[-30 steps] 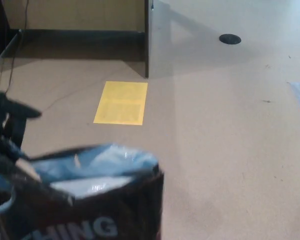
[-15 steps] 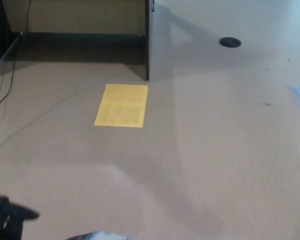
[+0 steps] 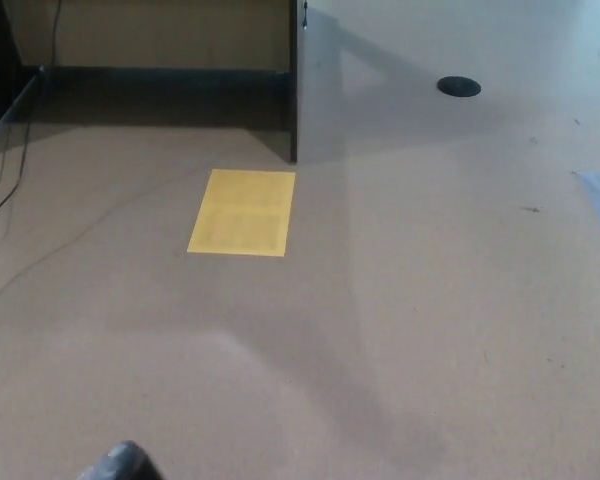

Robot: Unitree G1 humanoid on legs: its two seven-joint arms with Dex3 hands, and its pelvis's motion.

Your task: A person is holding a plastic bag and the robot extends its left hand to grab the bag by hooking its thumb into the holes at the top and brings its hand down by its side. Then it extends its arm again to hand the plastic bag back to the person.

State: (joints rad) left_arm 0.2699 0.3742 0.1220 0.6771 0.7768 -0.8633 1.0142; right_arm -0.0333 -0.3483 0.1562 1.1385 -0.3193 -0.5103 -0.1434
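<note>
Only a small dark grey rounded shape (image 3: 120, 464) pokes up at the bottom edge, left of centre. It is too little to tell whether it is part of my left hand or the top of the plastic bag. The rest of the bag is below the picture. My right hand does not show, and no person is in view.
A yellow sheet (image 3: 242, 212) lies on the tan floor. A dark partition post (image 3: 293, 80) stands behind it, with a shadowed recess to its left. A thin cable (image 3: 20, 150) trails at the far left. A black round disc (image 3: 459, 86) sits at the back right.
My left hand and the blue-and-black bag have dropped out of the bottom of the picture. One second ago they filled the lower left; now only a small dark tip shows.
</note>
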